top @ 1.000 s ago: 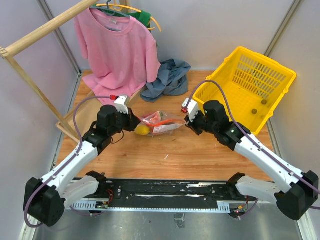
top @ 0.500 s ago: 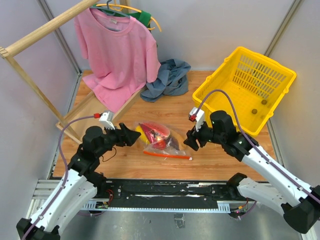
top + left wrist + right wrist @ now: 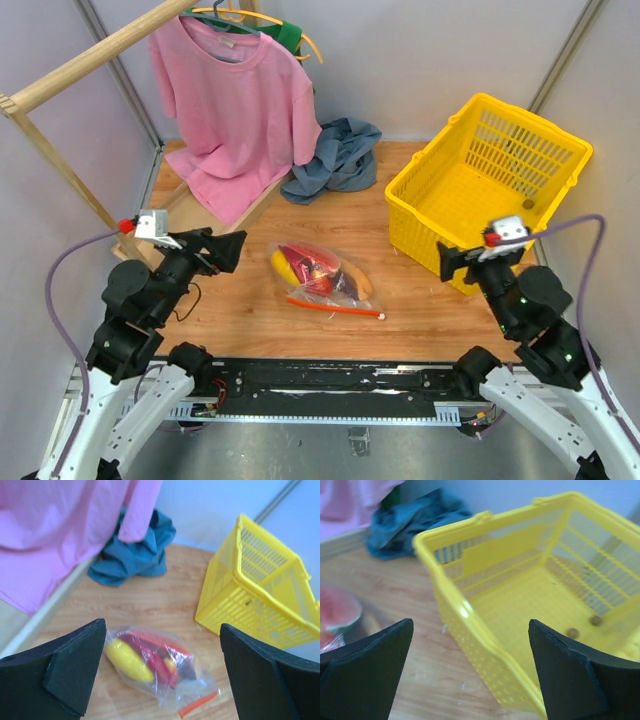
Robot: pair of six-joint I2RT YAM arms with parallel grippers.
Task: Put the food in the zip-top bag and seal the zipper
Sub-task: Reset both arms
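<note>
Fingers of the left gripper (image 3: 162, 624) are spread wide and nothing is held between them; it is raised above the left part of the wooden table (image 3: 250, 320), aimed toward the middle. The right gripper (image 3: 470, 625) is likewise wide apart and empty, held up over the right side, just before the yellow basket (image 3: 420, 210).

Between the 2 grippers, touched by neither, the zip-top bag (image 3: 325, 280) is laid flat on the table. The food is seen inside it through the clear plastic: a yellow fruit (image 3: 127, 657) at the left end, red pieces beside it, and a watermelon slice (image 3: 337, 611) glimpsed in the right wrist view. The zipper (image 3: 335, 307) is stretched as a straight orange-red strip along the bag's near edge, with the white slider (image 3: 381, 316) at its right end. Whether the strip is pressed closed cannot be told.

Farther back, a blue cloth (image 3: 335, 160) is heaped near the rear wall, and a pink shirt (image 3: 235, 100) is hung from a wooden rack (image 3: 70, 70). 2 small round pieces (image 3: 508, 222) are seen in the basket.
</note>
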